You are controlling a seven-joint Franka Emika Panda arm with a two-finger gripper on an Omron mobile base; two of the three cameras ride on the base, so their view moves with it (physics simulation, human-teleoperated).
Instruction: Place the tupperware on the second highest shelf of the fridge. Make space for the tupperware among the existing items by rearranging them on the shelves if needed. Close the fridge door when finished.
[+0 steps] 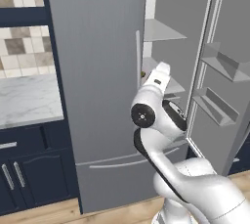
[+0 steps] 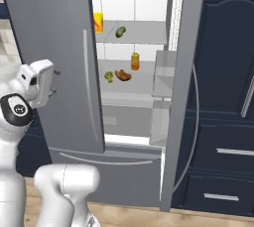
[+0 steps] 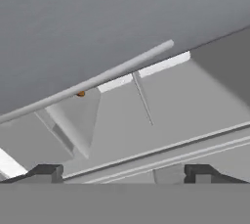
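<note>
Grey fridge (image 2: 54, 47) steel takes up most of what I see, with the right door (image 2: 181, 97) swung wide and the left one closed. On the 2nd highest shelf (image 2: 126, 85) sit an orange bottle (image 2: 135, 61), a sausage in a bun (image 2: 123, 76) and a small green piece (image 2: 108, 76); the shelf above holds the yellow cup (image 2: 98, 22) and the cucumber (image 2: 120, 32). I cannot find the tupperware in any view, so I can't say where it is.

My gripper (image 3: 124, 173) is released — both tips stand wide apart at the bottom of the hand view, with nothing between them. It hangs just in front of the closed left door, near its bar handle (image 2: 90, 87), looking slantwise across the handle toward the interior.

I judge the step in hand to be getting into the opening to clear room. To do it well I'd bring the hand round the edge of the left door before reaching in, and keep it level with the 2nd shelf. The bottle looks easy to tip, so I'd grip it low and upright. The right end of that shelf looks bare — possibly room enough already.

From the left base view, the arm (image 1: 161, 135) rises steeply, elbow bent, forearm angled up toward the door edge.
</note>
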